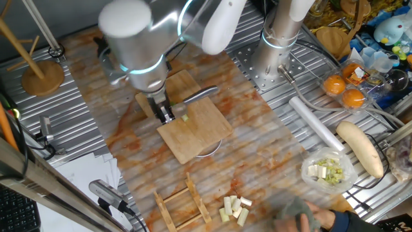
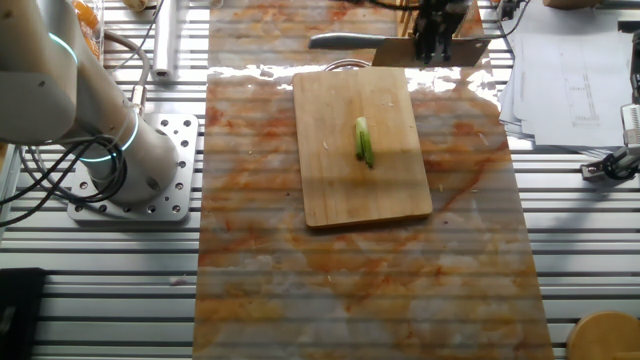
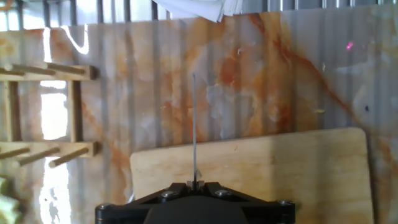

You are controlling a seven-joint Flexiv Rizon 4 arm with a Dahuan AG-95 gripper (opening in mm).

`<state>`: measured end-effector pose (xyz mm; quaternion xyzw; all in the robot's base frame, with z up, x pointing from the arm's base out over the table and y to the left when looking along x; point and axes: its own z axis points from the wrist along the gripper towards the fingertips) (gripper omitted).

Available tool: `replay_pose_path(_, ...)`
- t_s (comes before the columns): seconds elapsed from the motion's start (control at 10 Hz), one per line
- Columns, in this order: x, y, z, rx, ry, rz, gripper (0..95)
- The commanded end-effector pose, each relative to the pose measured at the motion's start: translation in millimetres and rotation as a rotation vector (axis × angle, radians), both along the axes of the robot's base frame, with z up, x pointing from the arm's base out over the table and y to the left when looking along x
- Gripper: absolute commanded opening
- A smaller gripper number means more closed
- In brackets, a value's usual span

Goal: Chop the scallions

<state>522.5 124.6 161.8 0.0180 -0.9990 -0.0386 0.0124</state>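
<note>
A short green scallion stalk [image 2: 364, 140] lies near the middle of the wooden cutting board [image 2: 340, 185]. In one fixed view it shows as a small green bit [image 1: 185, 117] just right of my gripper [image 1: 166, 116]. The gripper is shut on a knife [image 1: 201, 95] at the board's edge, beside the scallion and not over it. In the other fixed view the gripper [image 2: 437, 45] and knife [image 2: 345, 42] stand at the board's top edge. In the hand view the gripper [image 3: 194, 185] clamps the blade [image 3: 194, 124], seen edge-on as a thin line over the board [image 3: 280, 168]. The scallion is out of the hand view.
A wooden rack [image 1: 183, 206] and pale cream chunks [image 1: 235, 207] lie at the front. A bowl of whitish-green bits and white cubes [image 1: 329, 171], a white radish [image 1: 360, 148] and oranges [image 1: 344, 90] are at the right. A person's hand [image 1: 302, 216] is at the front right. A wooden stand [image 1: 42, 74] is far left.
</note>
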Motion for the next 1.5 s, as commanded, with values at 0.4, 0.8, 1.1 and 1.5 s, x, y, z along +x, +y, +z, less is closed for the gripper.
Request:
replay_pose_path(0.4, -24.6, -42.5, -32.6, -0.028, 0.028, 0.04, 0.0)
replay_pose_path(0.8, -38.9, -48.1, -60.7, -0.036, 0.032, 0.04, 0.0)
replay_pose_path(1.1, -56.8, -51.5, -72.6, -0.037, 0.03, 0.031, 0.0)
replay_pose_path(1.5, -69.5, -45.4, -86.1, -0.042, 0.022, 0.033, 0.0)
